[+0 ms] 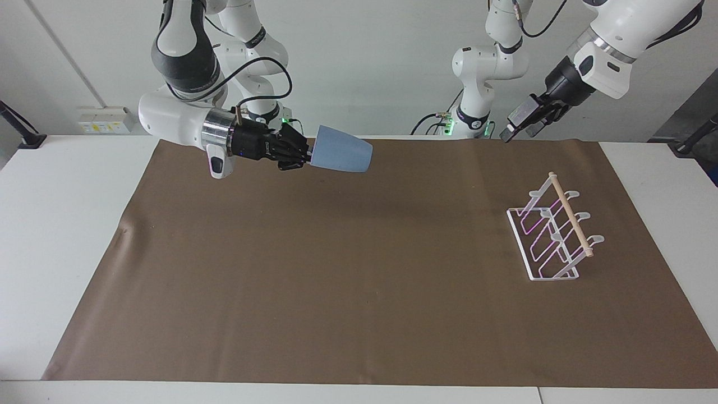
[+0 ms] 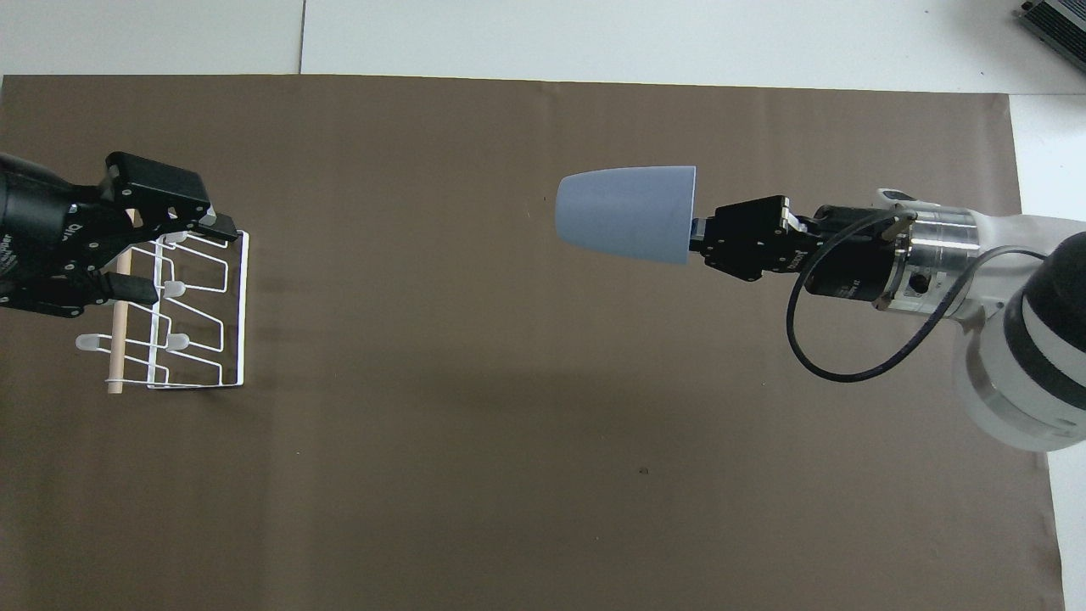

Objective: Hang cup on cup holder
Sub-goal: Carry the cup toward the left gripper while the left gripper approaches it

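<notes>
My right gripper (image 1: 307, 154) is shut on the rim of the light-blue cup (image 1: 342, 156) and holds it on its side in the air, base pointing toward the left arm's end of the table. It also shows in the overhead view, the gripper (image 2: 697, 242) at the cup (image 2: 624, 214). The white wire cup holder (image 1: 569, 214) with its wooden dowel stands on the mat at the left arm's end and holds nothing. My left gripper (image 1: 515, 130) is open and empty, high in the air, clear of the holder. Seen from overhead, the left gripper (image 2: 182, 259) covers part of the holder (image 2: 244, 314).
A brown mat (image 1: 359, 280) covers most of the white table (image 1: 67, 224). Nothing else lies on the mat (image 2: 475, 424) between the cup and the holder.
</notes>
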Available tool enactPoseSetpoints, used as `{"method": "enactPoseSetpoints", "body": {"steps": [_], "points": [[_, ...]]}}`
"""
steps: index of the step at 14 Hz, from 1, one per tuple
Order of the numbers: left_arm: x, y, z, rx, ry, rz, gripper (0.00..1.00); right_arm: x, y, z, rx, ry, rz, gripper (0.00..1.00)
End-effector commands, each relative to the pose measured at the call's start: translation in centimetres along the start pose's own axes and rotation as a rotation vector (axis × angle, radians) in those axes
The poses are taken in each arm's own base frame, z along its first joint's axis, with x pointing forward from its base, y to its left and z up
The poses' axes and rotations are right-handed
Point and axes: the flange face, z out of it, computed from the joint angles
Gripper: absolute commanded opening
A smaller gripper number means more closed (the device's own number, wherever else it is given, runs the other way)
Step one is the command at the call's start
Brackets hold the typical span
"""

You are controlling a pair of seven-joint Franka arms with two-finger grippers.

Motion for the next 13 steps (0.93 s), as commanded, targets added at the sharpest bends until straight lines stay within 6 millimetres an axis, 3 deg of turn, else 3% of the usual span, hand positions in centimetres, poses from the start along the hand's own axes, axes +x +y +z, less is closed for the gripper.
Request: {"method": "enactPoseSetpoints", "body": {"steps": [1,5,7,9,10,13], "points": [[-0.5,1.8,2.0,-0.044,-0.025,-0.214,1.0,-1.7,0.4,-0.5,0.039,0.002,0.04,0.0],[-0.4,3.3,4.9,-0.16,-0.062,-0.703,1.0,-2.7,0.9,-0.2,0.075,0.006,0.066,0.0],[-2.0,5.0,6.0,-0.158,-0.087,-0.802,1.0,-3.0,1.4,-0.1,0.07,0.008,0.065,0.0],[-2.6,6.0,5.8,-0.186,-0.119,-0.923,1.0,-3.2,1.8,-0.1,0.066,0.01,0.065,0.0],[-4.1,7.4,6.0,-0.204,-0.157,-0.967,1.0,-3.3,1.8,-0.1,0.066,0.011,0.064,0.0],[-7.6,10.7,7.3,-0.208,-0.214,-1.086,1.0,-4.4,1.9,2.6,0.033,0.007,0.045,0.0]]}}
